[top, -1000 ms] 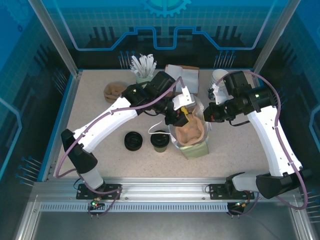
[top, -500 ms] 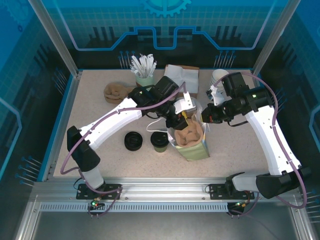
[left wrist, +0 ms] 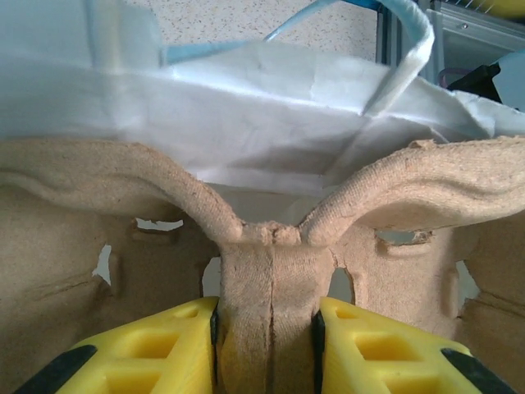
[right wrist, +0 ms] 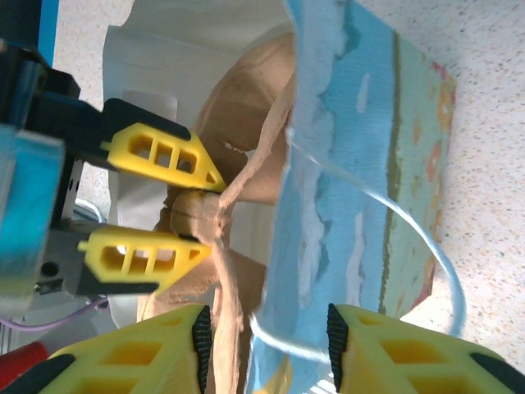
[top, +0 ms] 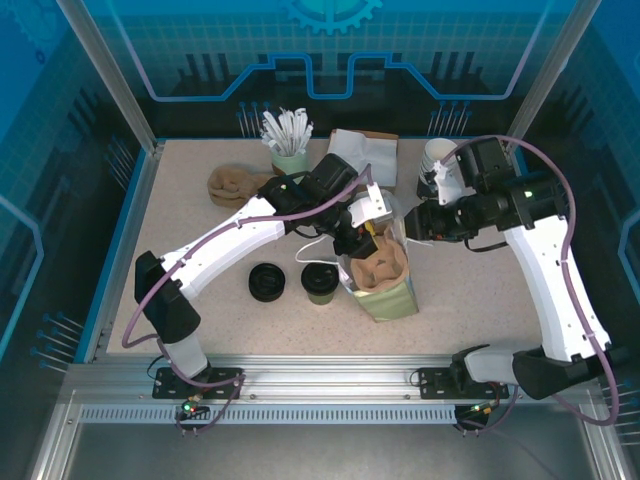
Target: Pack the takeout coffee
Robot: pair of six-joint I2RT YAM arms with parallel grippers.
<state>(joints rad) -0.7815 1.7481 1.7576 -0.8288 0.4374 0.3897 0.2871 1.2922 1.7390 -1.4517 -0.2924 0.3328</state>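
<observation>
The takeout coffee (top: 320,282), a small olive cup with a black lid, stands on the table left of the paper bag (top: 392,296). A brown pulp cup carrier (top: 378,266) sits in the bag's mouth. My left gripper (top: 365,233) is shut on the carrier's central stem (left wrist: 265,279), a yellow finger on each side of it. My right gripper (top: 409,227) is open at the bag's right rim. The blue bag wall (right wrist: 353,164) and the carrier's edge lie between its fingers (right wrist: 267,328). My left gripper (right wrist: 197,201) also appears in the right wrist view.
A low black pile of lids (top: 266,282) lies left of the coffee. At the back are a cup of white sticks (top: 288,135), brown and white paper pieces (top: 365,150), a stack of white cups (top: 437,160) and another pulp carrier (top: 232,183).
The left gripper has pushed the carrier further down into the bag, and the bag's mouth has narrowed around it. The right arm's elbow has swung right while its gripper stayed at the rim.
</observation>
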